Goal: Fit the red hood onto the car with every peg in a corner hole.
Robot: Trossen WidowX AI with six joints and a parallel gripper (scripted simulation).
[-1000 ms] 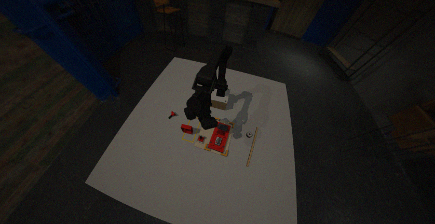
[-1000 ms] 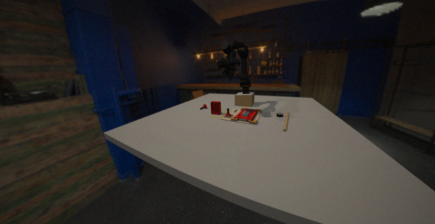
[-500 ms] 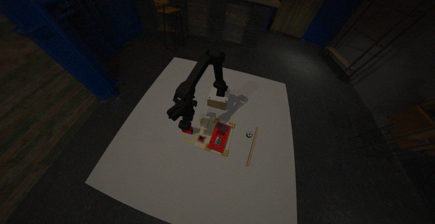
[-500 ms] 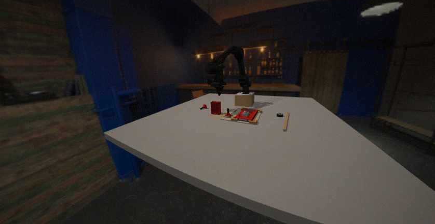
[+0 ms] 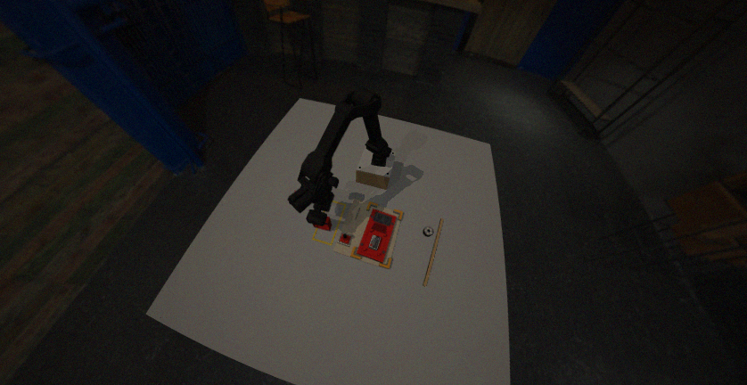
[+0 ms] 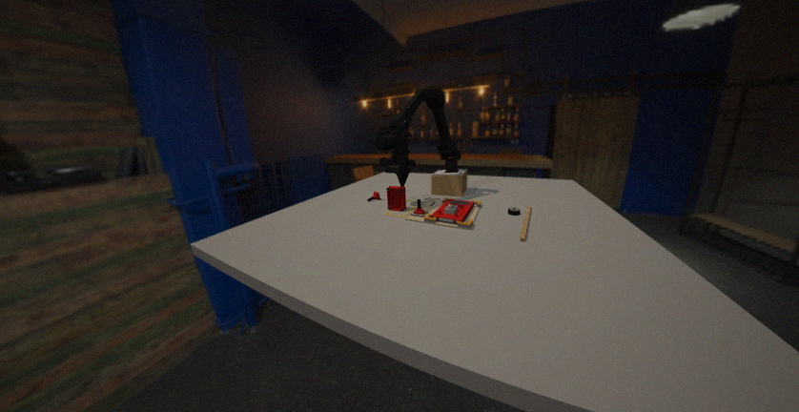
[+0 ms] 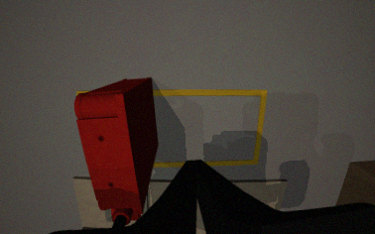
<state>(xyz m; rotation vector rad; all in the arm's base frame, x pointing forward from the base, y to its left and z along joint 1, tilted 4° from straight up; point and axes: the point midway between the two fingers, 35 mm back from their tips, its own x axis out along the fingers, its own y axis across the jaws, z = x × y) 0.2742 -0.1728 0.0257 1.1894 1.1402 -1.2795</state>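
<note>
The red hood [image 5: 324, 225] [image 6: 396, 198] [image 7: 110, 159] stands upright on an edge at the yellow outline, its open side facing the exterior camera. My gripper [image 6: 402, 184] [image 7: 193, 167] is shut and empty, pointing down above the table close to the hood. In the wrist view the hood is left of the fingertips; I see no contact. In the top view the hand covers part of the hood. The red chassis [image 5: 367, 252] [image 6: 439, 215] lies in the jig, with the grey engine block [image 5: 375, 241] [image 6: 450, 207] on it. The pegs are too small to make out clearly.
A small red part with a black post [image 5: 345, 238] [image 6: 419, 210] stands between hood and chassis. A small red-and-black part [image 6: 376, 195] lies beyond the hood. A black wheel [image 5: 428, 231] [image 6: 513, 211] and a wooden strip [image 5: 433, 252] [image 6: 525, 224] lie right of the jig.
</note>
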